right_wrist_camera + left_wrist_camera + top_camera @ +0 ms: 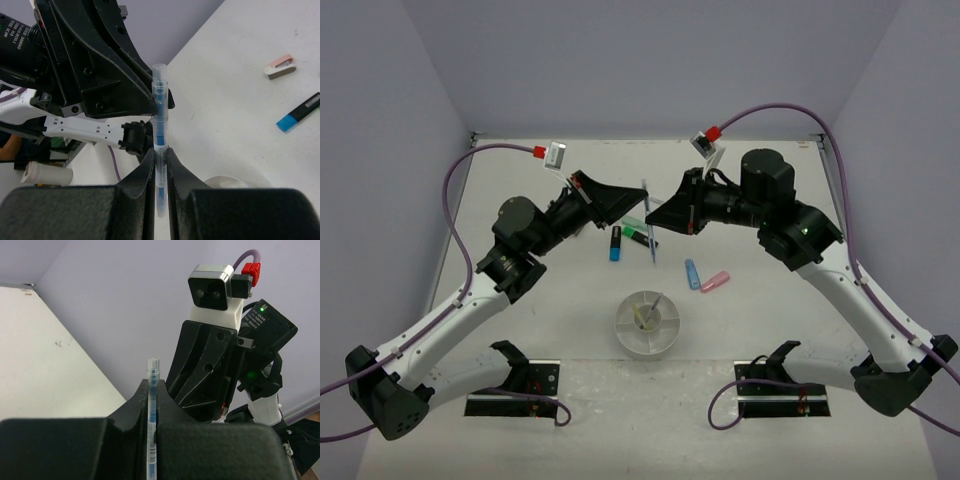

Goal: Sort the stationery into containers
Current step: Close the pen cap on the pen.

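Jaws of both arms are clamping one blue pen (160, 107), probably for a handover. Dish (626, 338) is sitting at 6 o'clock from it.

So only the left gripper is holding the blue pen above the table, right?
No, both hold it. The right wrist view shows the right gripper shut on the blue pen too, while the left gripper grips it, above the table.
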Tool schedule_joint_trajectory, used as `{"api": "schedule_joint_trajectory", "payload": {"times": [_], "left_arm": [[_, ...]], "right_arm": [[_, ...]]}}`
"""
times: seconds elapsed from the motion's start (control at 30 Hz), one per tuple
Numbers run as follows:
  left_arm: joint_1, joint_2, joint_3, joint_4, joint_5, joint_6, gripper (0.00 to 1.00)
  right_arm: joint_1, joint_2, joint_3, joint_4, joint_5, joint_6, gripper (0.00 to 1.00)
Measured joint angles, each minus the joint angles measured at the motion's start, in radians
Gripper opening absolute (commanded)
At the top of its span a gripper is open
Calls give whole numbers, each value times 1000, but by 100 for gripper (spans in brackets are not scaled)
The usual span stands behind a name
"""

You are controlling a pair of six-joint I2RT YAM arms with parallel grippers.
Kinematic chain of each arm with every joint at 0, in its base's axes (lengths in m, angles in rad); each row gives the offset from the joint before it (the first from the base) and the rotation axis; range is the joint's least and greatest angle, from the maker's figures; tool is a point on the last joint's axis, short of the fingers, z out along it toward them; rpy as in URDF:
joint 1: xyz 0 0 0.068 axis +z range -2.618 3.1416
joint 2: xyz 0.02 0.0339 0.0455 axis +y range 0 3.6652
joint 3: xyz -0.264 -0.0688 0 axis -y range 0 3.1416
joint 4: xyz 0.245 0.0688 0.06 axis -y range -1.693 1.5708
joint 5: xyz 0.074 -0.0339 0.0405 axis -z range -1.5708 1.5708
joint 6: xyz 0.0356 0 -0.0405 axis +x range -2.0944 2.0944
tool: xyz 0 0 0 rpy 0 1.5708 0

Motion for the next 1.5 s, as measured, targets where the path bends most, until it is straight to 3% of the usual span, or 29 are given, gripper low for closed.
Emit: {"api": "schedule_joint_trajectory", "payload": {"times": [0.1,0.2,0.27,0.43,0.53,0.67,0.77,1.03,1.1,1.2,1.23,1.27,1.33,1.37,1.4,1.5], "left_arm": [[1,1,7,-7,-2,9,3],[1,5,18,-23,-2,30,22],[1,11,31,-35,4,40,29],[-11,43,67,-84,41,55,19],[-10,65,95,-109,46,68,0],[-10,75,123,-137,50,96,0],[-10,77,130,-139,58,109,0],[-12,77,142,-81,123,134,0],[-12,77,151,-68,133,136,0],[-12,77,161,-58,135,145,0],[-11,77,162,-57,137,147,6],[-12,77,163,-57,137,152,22],[-11,77,169,-60,136,155,43],[-12,78,172,-62,136,163,68],[-12,78,178,-66,134,169,82],[-12,78,213,-97,119,192,93]], "right_arm": [[0,-9,-23,35,3,-4,0],[0,-10,-29,44,6,-20,0],[0,-10,-31,54,8,-32,0],[-7,-5,-32,102,8,-67,0],[-11,-5,-32,104,4,-78,0],[-16,-6,-32,110,1,-85,1],[-17,-7,-32,117,-4,-90,16],[-13,7,-42,155,-111,-90,28],[-10,14,-42,166,-136,-84,24],[-10,22,-41,187,-169,-75,1],[-10,22,-40,190,-177,-70,0],[-9,22,-39,191,-180,-67,0],[-9,22,-39,197,-184,-68,0],[-9,22,-39,197,-183,-69,0],[-8,22,-39,197,-183,-70,0],[-9,22,-39,193,-183,-78,0]]}}
